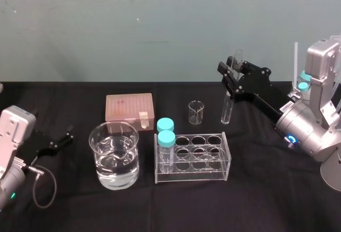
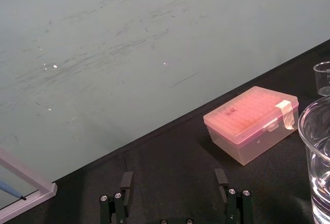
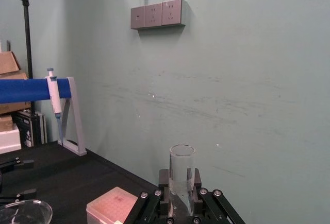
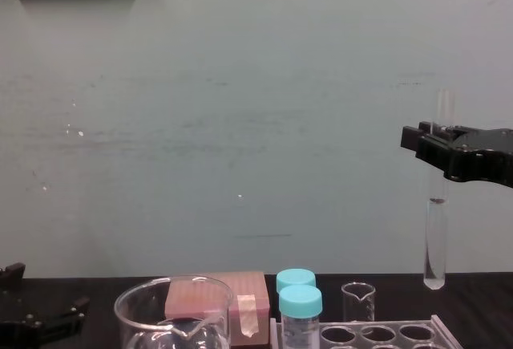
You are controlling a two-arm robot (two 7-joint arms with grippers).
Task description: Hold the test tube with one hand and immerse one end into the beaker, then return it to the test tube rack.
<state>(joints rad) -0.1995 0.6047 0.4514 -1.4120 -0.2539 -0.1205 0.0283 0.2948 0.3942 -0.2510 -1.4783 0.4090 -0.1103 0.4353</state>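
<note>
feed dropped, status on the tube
Right gripper shut on test tube, upright behind test tube rack. Left gripper open, parked left. Vials stand between it and beaker.

long thin clear glass test tube (image 1: 227, 109): smooth, glossy | large wide clear glass beaker (image 1: 104, 152): glossy, glinting | clear purplish plastic test tube rack (image 1: 193, 178): shiny, smooth | black cloth surface (image 1: 245, 205): matt | black right claw (image 1: 233, 68): matt plastic look | silver cylindrical wrist (image 1: 305, 129): satin metal | pink lidded plastic box (image 1: 129, 108): frosted, translucent
</note>
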